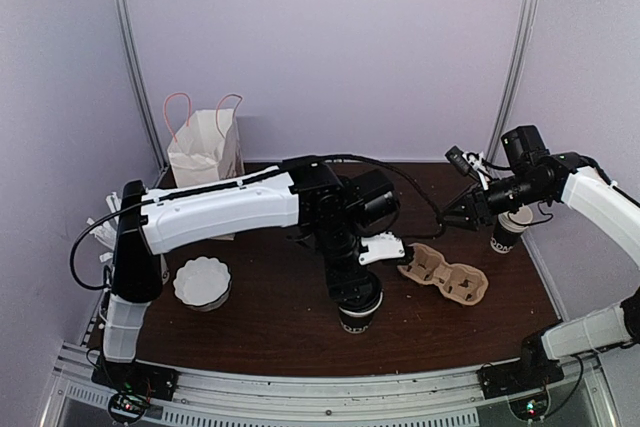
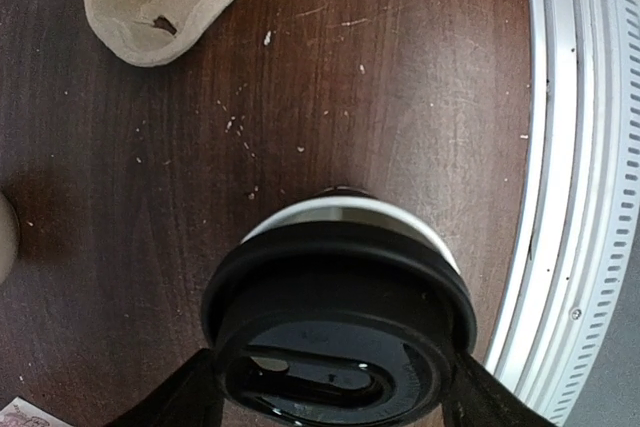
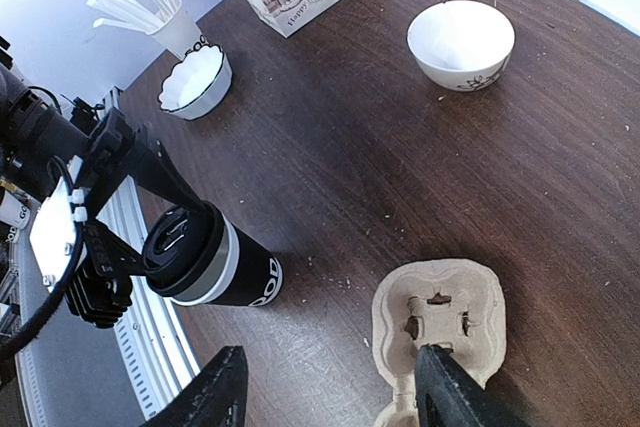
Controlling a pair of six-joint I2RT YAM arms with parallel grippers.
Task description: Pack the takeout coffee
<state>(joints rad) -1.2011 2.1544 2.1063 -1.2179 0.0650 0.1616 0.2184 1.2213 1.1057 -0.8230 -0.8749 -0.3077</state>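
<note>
Left wrist view: we see our left gripper (image 2: 335, 392) opening around the takeout coffee's lid, beside the metal rail (image 2: 570, 197); our right gripper (image 3: 330, 392) hangs wide near the carrier (image 3: 440, 322).

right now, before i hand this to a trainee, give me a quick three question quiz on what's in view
1. True or false: the right gripper is clamped on the cup carrier.
2. Which has a finger on each side of the lid of the takeout coffee? A) the left gripper B) the right gripper C) neither
3. Fill in: the paper bag stands at the far ____ corner of the table.

Key: 1 false, it is open and apart from the carrier. 2 A. 3 left.
</note>
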